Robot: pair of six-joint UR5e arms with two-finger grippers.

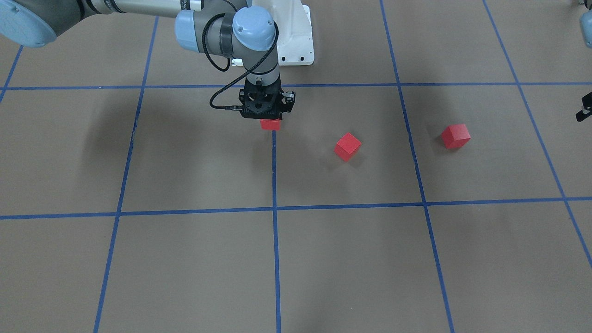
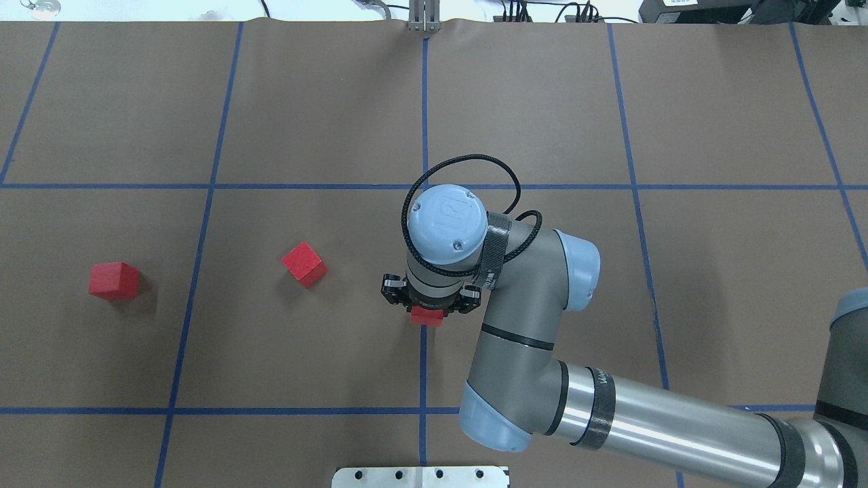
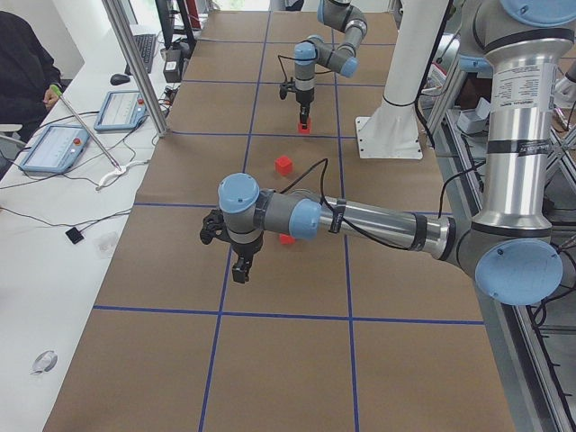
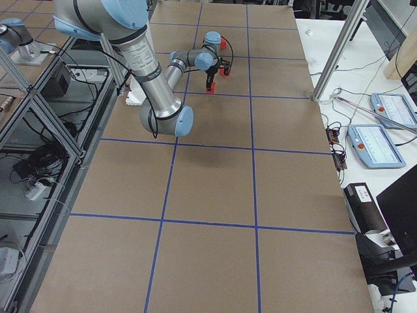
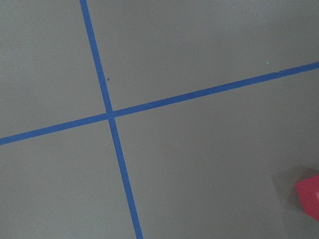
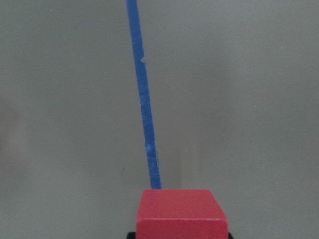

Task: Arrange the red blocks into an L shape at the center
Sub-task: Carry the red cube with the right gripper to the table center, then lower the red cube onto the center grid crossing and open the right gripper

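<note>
One red block (image 6: 182, 211) sits in right jaws; two blocks (image 1: 347, 146) (image 1: 455, 136) lie loose.

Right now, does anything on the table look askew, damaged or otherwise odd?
Nothing is damaged or spilled. The middle red block sits turned askew to the blue tape lines, while the outer red block lies nearly square to them. An L may need it turned. The right gripper holds the third block.
</note>
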